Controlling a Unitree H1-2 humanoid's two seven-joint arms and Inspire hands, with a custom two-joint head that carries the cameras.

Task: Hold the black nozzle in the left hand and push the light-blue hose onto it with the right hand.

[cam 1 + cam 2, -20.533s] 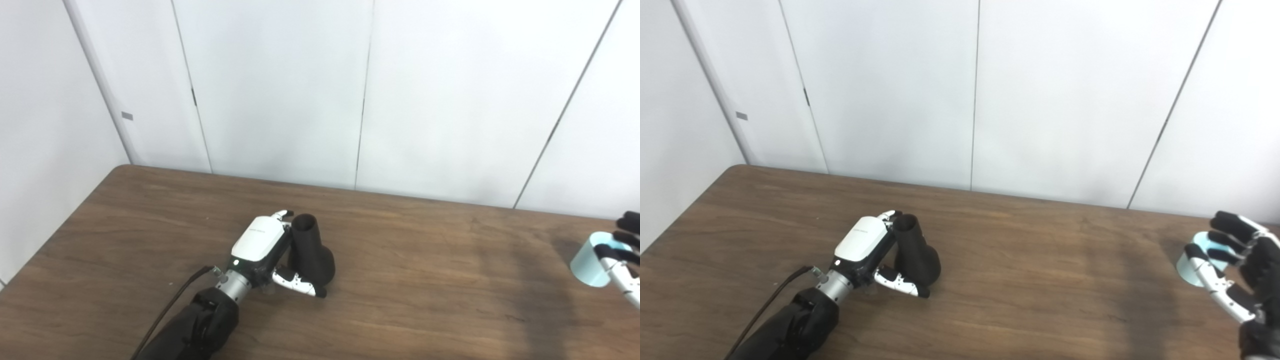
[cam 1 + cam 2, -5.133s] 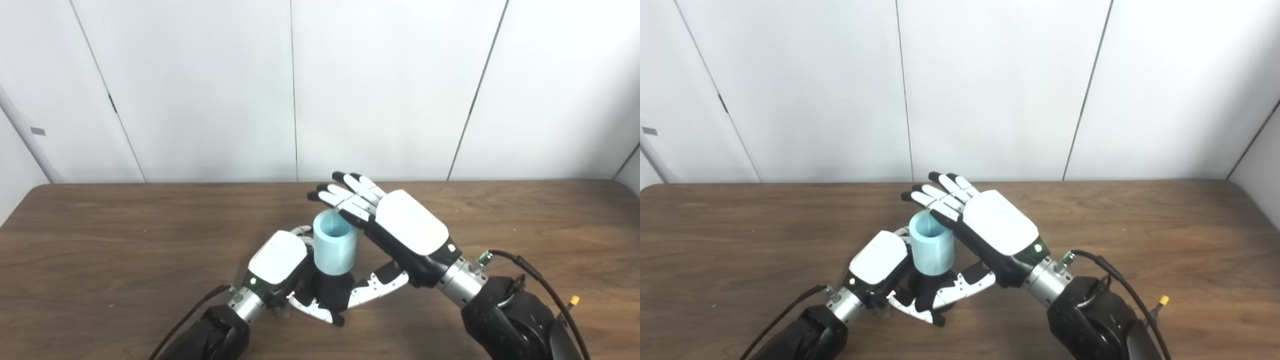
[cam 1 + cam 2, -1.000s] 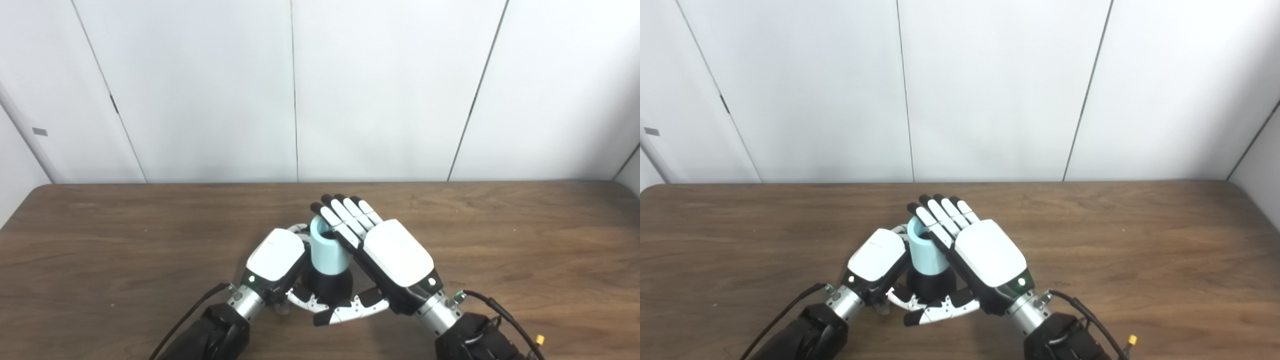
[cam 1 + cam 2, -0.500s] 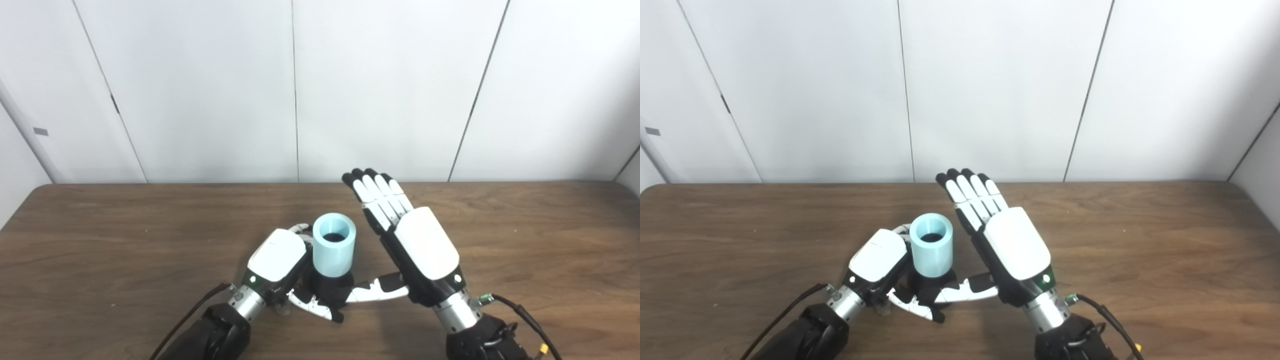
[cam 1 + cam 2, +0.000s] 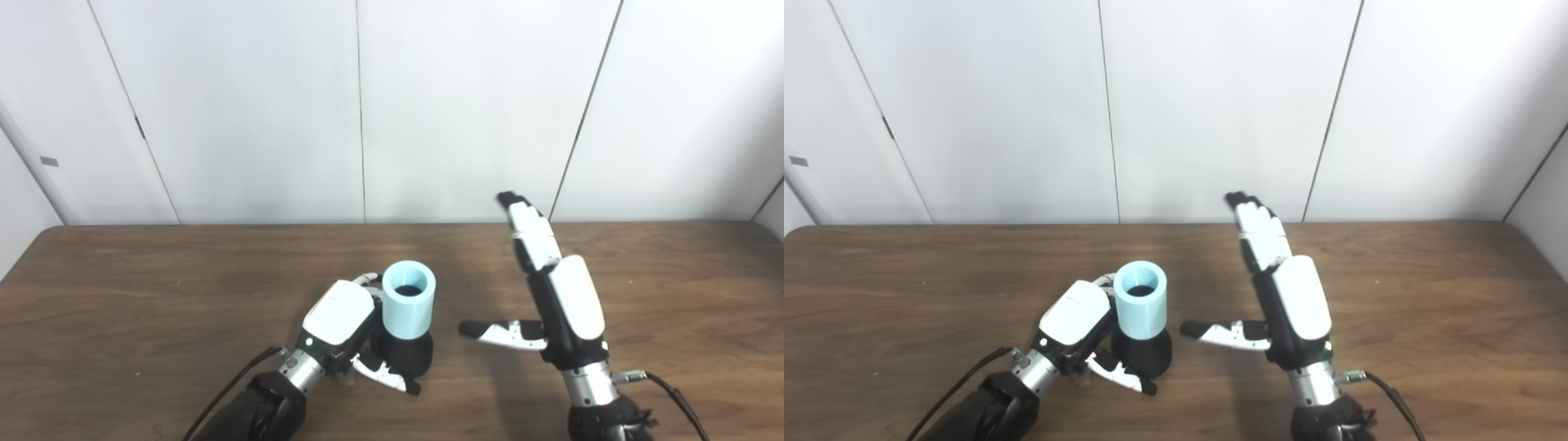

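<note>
The smooth light-blue hose [image 5: 408, 306], a short open cylinder, sits upright on the matte black nozzle [image 5: 406, 356] mid-worktop [image 5: 153, 294], the nozzle's neck showing dark inside it. The left hand [image 5: 343, 327] wraps the nozzle's flared base. The right hand [image 5: 554, 300] stands apart, fingers together, holding nothing.

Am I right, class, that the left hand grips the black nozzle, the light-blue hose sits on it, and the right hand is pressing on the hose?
Not quite: the right hand is open and clear of the light-blue hose, as the left eye view shows. The left hand does grip the black nozzle, with the hose on it.
</note>
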